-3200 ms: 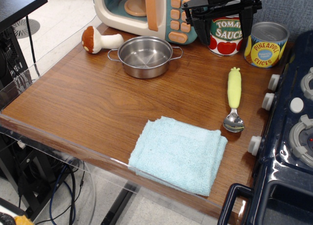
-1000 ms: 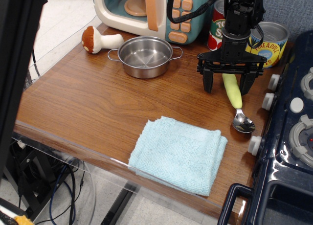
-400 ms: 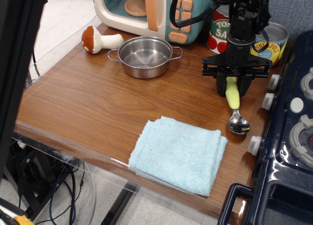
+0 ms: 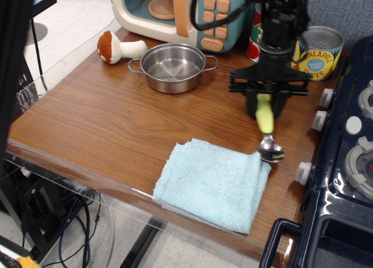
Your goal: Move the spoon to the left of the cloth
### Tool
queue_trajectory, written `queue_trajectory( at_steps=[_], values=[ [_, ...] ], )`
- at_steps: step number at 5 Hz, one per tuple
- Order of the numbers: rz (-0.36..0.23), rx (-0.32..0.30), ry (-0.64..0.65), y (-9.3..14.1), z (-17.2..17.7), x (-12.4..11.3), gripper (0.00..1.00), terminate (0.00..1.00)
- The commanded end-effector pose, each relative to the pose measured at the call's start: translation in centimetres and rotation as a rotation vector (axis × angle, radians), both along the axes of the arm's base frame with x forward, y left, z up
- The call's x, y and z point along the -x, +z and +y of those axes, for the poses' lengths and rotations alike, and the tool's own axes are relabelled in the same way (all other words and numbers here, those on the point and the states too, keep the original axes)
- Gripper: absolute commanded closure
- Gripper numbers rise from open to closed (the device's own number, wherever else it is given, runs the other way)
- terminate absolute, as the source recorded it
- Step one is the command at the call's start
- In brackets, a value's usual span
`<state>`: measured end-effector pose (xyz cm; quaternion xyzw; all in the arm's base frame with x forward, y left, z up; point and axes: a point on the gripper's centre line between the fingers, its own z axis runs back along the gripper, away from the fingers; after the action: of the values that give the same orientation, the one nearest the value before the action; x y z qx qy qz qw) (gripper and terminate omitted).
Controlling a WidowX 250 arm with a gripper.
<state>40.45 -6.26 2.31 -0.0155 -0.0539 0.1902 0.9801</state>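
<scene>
While the claw (image 4: 266, 108) pinches its handle, the spoon (image 4: 267, 130) hangs below — bowl at the cloth (image 4: 210, 184).

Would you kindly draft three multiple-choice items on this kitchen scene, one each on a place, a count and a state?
1. Where is the spoon's bowl?
A. At the cloth's upper right corner
B. Inside the pot
C. Beside the mushroom

2. How many cans stand at the back?
A. One
B. Two
C. Four

3. What is the gripper doing?
A. Open above the pot
B. Shut on the spoon's handle
C. Shut on the cloth

Key: 1 A, the spoon has its bowl at the corner of the cloth. 2 B, the tomato sauce can and the pineapple can. 3 B, the gripper clamps the yellow-green handle.
</scene>
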Motion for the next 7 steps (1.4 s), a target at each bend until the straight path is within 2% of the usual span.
queue_trajectory(
  at_steps=[1,2,3,5,6,7],
  values=[
    [-0.182,0.071,0.1,8.5,4.7,1.6,1.0,0.0],
    [-0.21,0.095,0.169,9.9,8.0,4.1,1.0,0.0],
    [-0.189,0.067,0.271,10.2,11.1,6.4,1.0,0.0],
    [-0.135,0.053,0.64,6.6,18.8,9.9,1.0,0.0],
    [-0.14,0.052,0.861,4.7,20.2,11.5,1.0,0.0],
    [-0.062,-0.021,0.956,3.8,21.4,12.7,1.0,0.0]
  ],
)
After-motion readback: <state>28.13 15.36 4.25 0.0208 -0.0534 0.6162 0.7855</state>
